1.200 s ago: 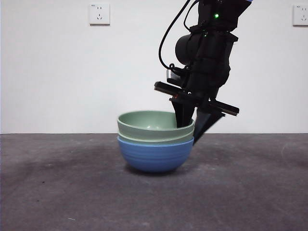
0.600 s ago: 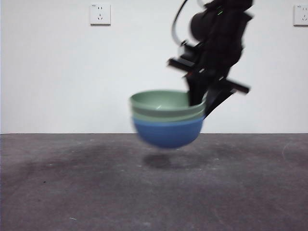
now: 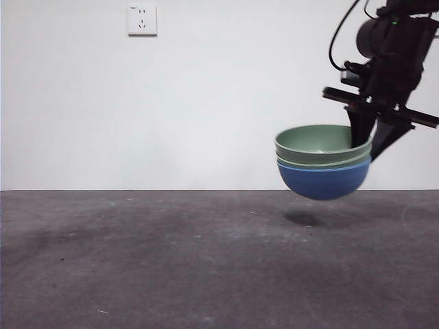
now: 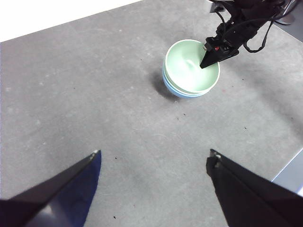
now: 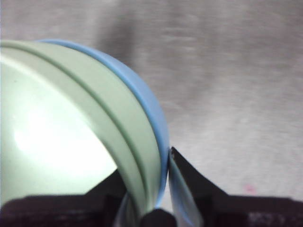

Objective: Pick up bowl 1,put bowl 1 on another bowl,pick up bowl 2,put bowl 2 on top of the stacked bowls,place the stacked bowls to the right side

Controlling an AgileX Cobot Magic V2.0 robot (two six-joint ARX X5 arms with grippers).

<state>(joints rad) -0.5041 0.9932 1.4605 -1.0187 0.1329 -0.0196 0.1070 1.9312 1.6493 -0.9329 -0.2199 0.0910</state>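
The right tool (image 3: 370,140) clamps the rim of the stacked bowls (image 3: 323,162), one jaw inside and one outside at the stack's 3 o'clock edge, holding all three clear of the grey worktop (image 3: 171,260) above their shadow. A second ago the stack sat mid-worktop; it has since risen and travelled toward 3 o'clock, the blue bowl (image 3: 322,184) lowest. The left tool (image 4: 154,161) hangs wide open and empty, well apart from the stack
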